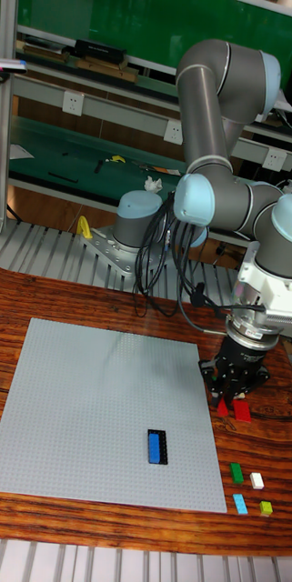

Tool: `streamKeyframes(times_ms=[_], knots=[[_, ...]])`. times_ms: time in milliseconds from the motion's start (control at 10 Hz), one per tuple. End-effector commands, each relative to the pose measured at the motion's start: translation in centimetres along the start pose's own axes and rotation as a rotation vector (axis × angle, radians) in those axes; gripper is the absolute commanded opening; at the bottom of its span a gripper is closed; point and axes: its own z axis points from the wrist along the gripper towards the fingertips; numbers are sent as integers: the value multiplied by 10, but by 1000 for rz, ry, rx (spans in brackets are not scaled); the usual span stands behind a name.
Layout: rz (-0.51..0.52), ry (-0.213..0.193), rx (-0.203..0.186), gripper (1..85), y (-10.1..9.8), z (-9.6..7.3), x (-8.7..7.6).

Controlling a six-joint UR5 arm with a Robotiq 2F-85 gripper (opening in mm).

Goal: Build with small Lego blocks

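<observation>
Black gripper (229, 398) is seen low over wood table (91, 305), just off right edge of grey baseplate (100, 409). Fingertips are set down at two red bricks (236, 410) lying side by side on the wood; whether jaws are clamped on one or only touching cannot be told, as tips are too small and dark to resolve.

Nearby, w/ a short gap toward the front edge: green brick (236, 471) and white brick (256, 480) next to each other, then light-blue brick (241, 504) and yellow-green brick (266, 508) closest to table front. All four are loose on wood, apart from one another, right of baseplate.

On baseplate, a blue brick (154, 446) on top of a black brick (163, 448) is seen, covering its left part, near front-right area; rest of plate is bare studs.

Cables (159, 264) hang from arm toward table behind baseplate. Arm base (136, 223) sits at rear, on metal slats. Room is tight to the right, where table edge is near the gripper; wide room is left over baseplate.
</observation>
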Motion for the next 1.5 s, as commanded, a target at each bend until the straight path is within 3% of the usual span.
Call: streamKeyframes(times_ms=[0,100,300,400,500,600,900,1000,1200,1300,1400], knots=[[59,-32,49,13,-16,-2,-9],[27,-49,51,13,-17,-2,-13],[0,0,3,13,-30,-6,-33],[-19,25,12,13,-41,-13,-41],[-28,44,17,13,-47,-19,-43],[-19,46,-3,13,-40,-20,-37],[31,-45,50,13,-53,-21,-61],[20,-49,68,13,-58,-21,-62],[-16,-29,19,13,-70,-15,-76],[-17,-13,-8,13,-72,-14,-74],[-8,-8,-8,13,-69,-15,-68]])
